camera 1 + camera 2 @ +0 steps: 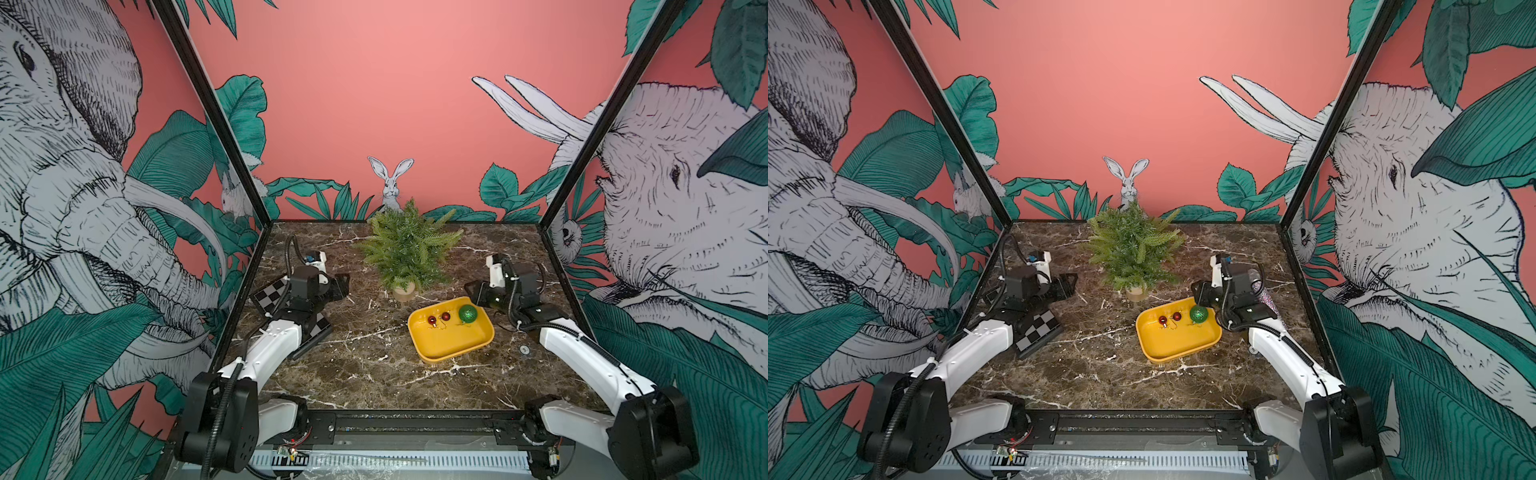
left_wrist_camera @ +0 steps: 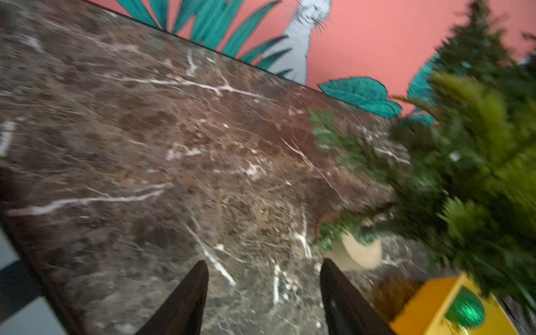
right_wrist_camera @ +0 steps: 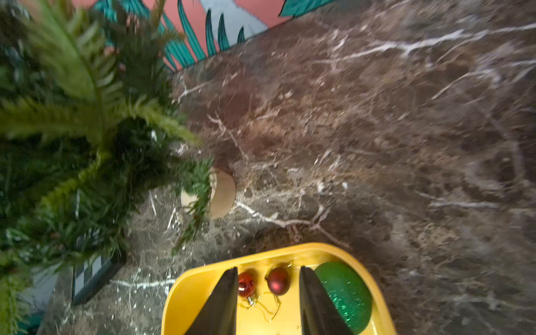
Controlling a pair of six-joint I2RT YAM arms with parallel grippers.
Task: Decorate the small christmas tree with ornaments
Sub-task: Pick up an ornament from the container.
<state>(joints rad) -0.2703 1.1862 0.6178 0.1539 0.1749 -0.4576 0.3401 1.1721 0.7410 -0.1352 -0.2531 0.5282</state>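
Surface: brown marble table [image 1: 374, 361], boxed in by pink walls printed with jungle animals.
Tree: the small christmas tree [image 1: 409, 245] stands upright near the back middle on its pale wooden base [image 1: 404, 292]; no decoration hangs on it yet.
Ornaments: two red balls [image 1: 432, 320] [image 1: 446, 316] and a green ball [image 1: 468, 313] lie at the far end of the yellow tray [image 1: 436, 351], which sits just beside the tree's base.
Right gripper [image 3: 268, 267]: hovers over the tray's far end, fingers parted and empty, with the red balls showing between them.
Left gripper [image 2: 262, 262]: well above bare table to the tree's left, fingers parted, grasping nothing.
Step in hand: most likely picking up a red ball with the right arm.
Doing it well: centre on one ball only and close gently, since a shiny round ball may squirt out. The thin wire hooks by the red balls look tangled, so lift slowly and keep the hook clear for hanging.
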